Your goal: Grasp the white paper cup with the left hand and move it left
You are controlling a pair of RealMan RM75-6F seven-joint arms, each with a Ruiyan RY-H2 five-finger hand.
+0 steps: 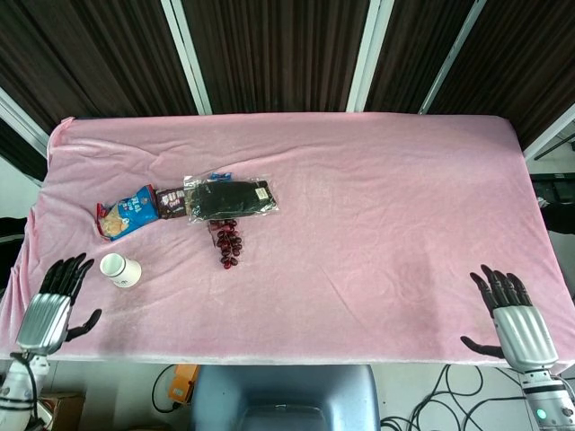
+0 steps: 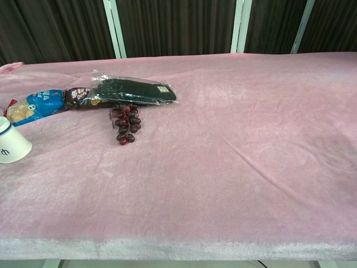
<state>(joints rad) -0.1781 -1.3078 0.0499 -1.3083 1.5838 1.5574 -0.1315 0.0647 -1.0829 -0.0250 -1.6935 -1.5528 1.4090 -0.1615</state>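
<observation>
1. Nearest the table's front edge, at far left, the left hand [image 1: 47, 310] hangs with fingers spread and nothing in them; it sits just off the cloth's corner and apart from the cup.
2. At the near right corner the right hand [image 1: 517, 323] lies likewise empty, fingers extended and apart, well away from every object.
3. Just beyond the left hand, the white paper cup [image 1: 119, 269] stands on end on the pink cloth [image 1: 386, 224]; the chest view shows it at the left border of the frame, partly cut off [image 2: 12, 146].
4. Handling, by judgement: the cup is probably very light, thin-walled and easily crushed, and standing on end it may tip over. A gentle hold around the middle of the wall, thumb opposing fingers, looks safer than pinching the rim.
5. Further in, towards the middle, a bunch of dark grapes [image 1: 227, 243] rests on the cloth, well apart from the cup.
6. Beyond the grapes lies a clear packet of dark fabric [image 1: 230, 197], touching the bunch's far end.
7. To its left, a small brown snack bar [image 1: 171, 201] and a blue snack bag [image 1: 127, 212] sit side by side, the bag near the cup but apart from it.
</observation>
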